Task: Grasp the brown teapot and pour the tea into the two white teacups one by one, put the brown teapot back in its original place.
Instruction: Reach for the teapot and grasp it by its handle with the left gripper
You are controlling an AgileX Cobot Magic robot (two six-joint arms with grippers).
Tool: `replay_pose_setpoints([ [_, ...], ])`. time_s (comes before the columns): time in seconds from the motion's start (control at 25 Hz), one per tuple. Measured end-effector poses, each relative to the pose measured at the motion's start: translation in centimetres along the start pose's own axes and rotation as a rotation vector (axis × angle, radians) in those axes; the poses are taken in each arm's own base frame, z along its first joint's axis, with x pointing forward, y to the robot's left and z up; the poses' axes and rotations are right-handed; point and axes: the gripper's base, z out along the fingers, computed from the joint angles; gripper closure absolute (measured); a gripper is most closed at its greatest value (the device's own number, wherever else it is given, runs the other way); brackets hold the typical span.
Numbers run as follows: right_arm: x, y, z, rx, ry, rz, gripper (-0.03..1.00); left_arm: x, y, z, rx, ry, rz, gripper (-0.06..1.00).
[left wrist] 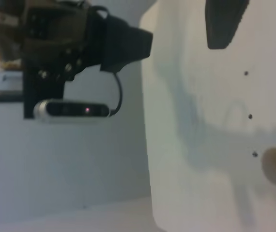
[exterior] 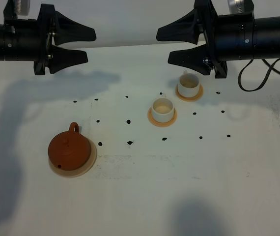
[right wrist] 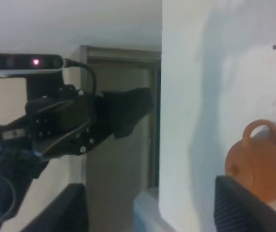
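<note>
Plainly, both tools are idle. The left gripper [exterior: 90, 45] hangs over the far left of the table [exterior: 179, 187], jaws spread wide and nothing between them. The right gripper [exterior: 163, 46] hangs over the far right in the same state, released and empty. The brown teapot [exterior: 69, 149] sits upright at the near left on its beige disc [exterior: 93, 156], well apart from both grippers. The nearer teacup [exterior: 163, 109] and the farther teacup [exterior: 188, 83] stand right of centre, each on an orange-tan coaster.

The pot looks like fired clay, so probably rigid, brittle, fairly smooth, and heavier if filled. Its squat body seems too wide for a sure pinch. The loop handle [exterior: 74, 128], turned to the far side, is the likely hold. The lid may slip off when tilted, and I cannot tell where the spout points.
</note>
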Motion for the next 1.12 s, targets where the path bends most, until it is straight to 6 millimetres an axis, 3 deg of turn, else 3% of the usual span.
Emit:
replay_pose_setpoints([
  [0.24,-0.5,-0.3,0.0,0.032,-0.049,-0.169,0.42,-0.6,-1.1,-0.9,-0.037,-0.086,0.203,0.36],
  [0.6,-1.4,1.0,-0.2,0.09,-0.05,-0.487,0.43,-0.7,-7.3,-5.9,-0.182,-0.312,0.614,0.43],
  [0.92,-2.7,4.2,-2.3,0.474,0.102,-0.735,0.43,1.4,-11.0,-8.1,-0.479,-0.313,0.909,0.44],
  [1.12,-1.2,6.9,-5.7,0.743,0.084,-0.81,0.44,2.4,-10.0,-7.2,-0.626,-0.294,0.876,0.45],
])
